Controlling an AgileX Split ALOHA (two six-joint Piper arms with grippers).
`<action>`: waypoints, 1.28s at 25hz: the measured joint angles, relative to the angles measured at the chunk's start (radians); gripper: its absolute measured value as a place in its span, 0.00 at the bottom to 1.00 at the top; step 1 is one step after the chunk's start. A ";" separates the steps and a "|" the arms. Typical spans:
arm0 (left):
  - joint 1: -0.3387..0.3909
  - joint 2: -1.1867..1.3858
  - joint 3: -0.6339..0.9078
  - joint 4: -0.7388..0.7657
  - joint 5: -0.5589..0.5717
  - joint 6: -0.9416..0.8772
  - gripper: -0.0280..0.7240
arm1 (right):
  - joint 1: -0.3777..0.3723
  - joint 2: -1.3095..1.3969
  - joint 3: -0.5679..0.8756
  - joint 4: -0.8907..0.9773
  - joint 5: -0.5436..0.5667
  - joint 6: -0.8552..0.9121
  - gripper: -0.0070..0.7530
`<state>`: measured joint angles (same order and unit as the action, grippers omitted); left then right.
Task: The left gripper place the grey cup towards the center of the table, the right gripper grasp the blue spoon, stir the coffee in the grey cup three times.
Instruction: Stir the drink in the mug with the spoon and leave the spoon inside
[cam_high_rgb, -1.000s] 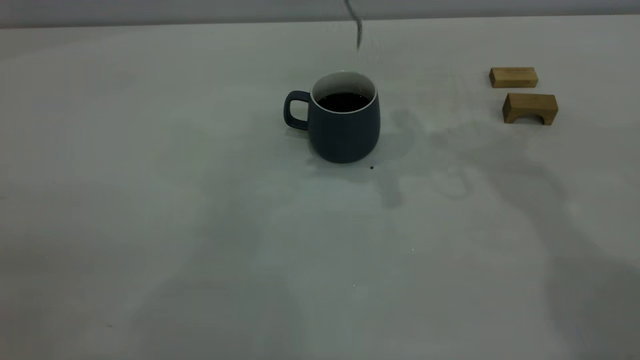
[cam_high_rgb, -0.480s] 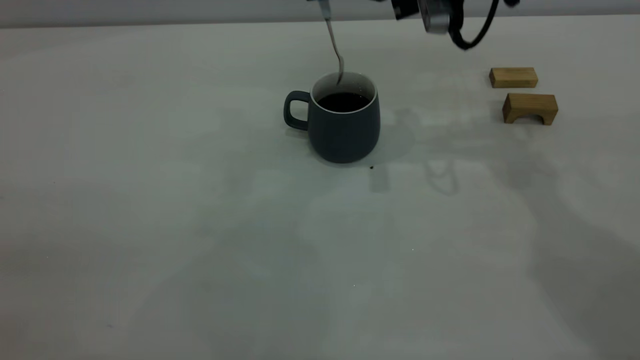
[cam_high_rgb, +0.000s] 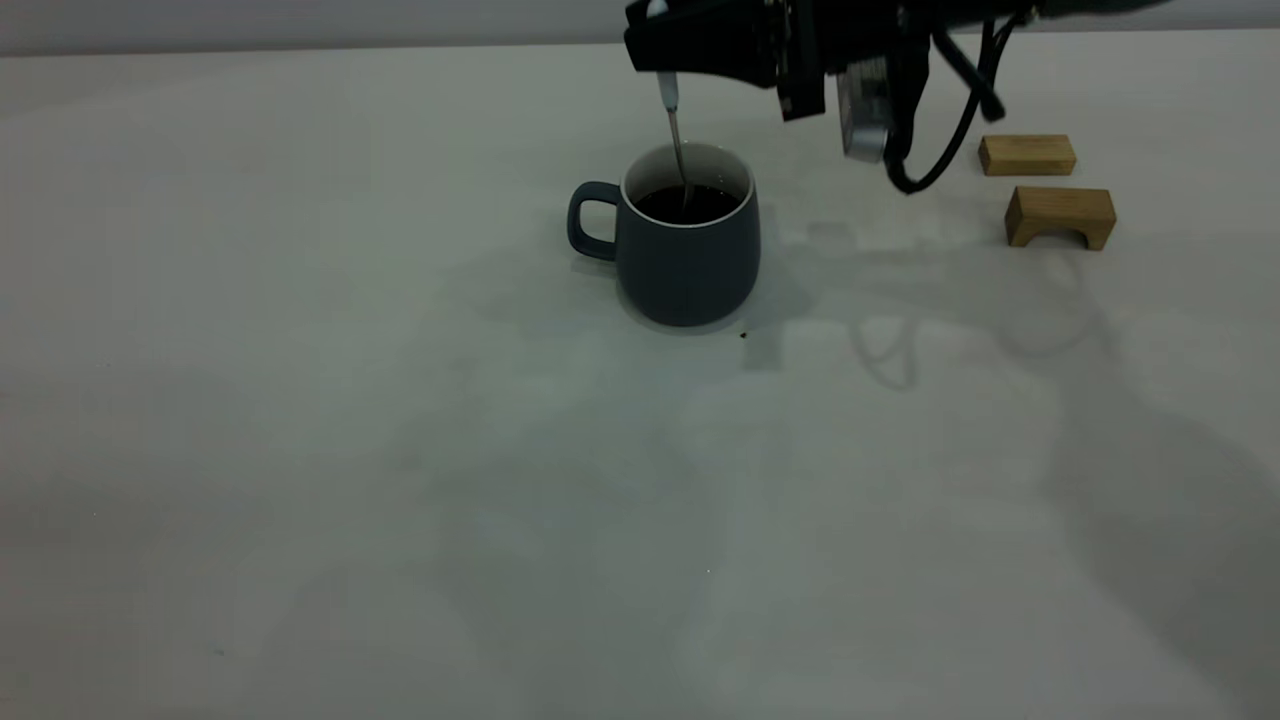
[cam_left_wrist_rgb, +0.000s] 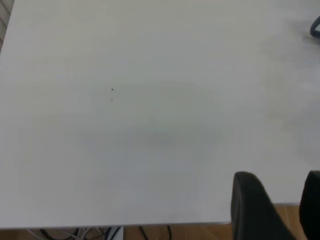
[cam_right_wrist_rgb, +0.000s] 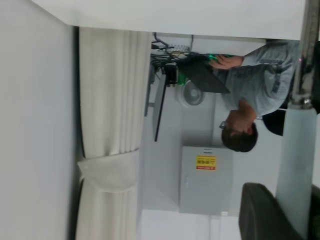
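One spoon dipped, stirring to begin.
Exterior: right tool (cam_high_rgb: 662, 45) clenches the blue spoon (cam_high_rgb: 676, 140) above the grey cup (cam_high_rgb: 686, 240), bowl in coffee (cam_high_rgb: 690, 203); circle gently, clear of the rim. Left wrist: left tool (cam_left_wrist_rgb: 277, 207) released, far from the cup.

Dim, even light; soft shadows spread across the table (cam_high_rgb: 300, 400), perhaps from overhead lamps.

Right gripper (cam_high_rgb: 662, 55) reaching level from the right, clamped; left gripper (cam_left_wrist_rgb: 280, 200) parted.
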<state>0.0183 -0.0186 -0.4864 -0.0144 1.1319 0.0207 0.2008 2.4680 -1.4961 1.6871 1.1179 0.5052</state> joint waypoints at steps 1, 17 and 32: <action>0.000 0.000 0.000 0.000 0.000 0.000 0.45 | 0.000 0.011 0.000 0.011 0.000 -0.007 0.19; 0.000 0.000 0.000 0.000 0.000 0.000 0.45 | 0.000 0.066 -0.002 0.070 -0.057 -0.228 0.19; 0.000 0.000 0.000 0.000 0.000 -0.001 0.45 | 0.007 0.066 -0.004 0.042 -0.102 0.096 0.19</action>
<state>0.0183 -0.0186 -0.4864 -0.0144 1.1319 0.0199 0.2080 2.5336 -1.4999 1.7288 1.0154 0.6008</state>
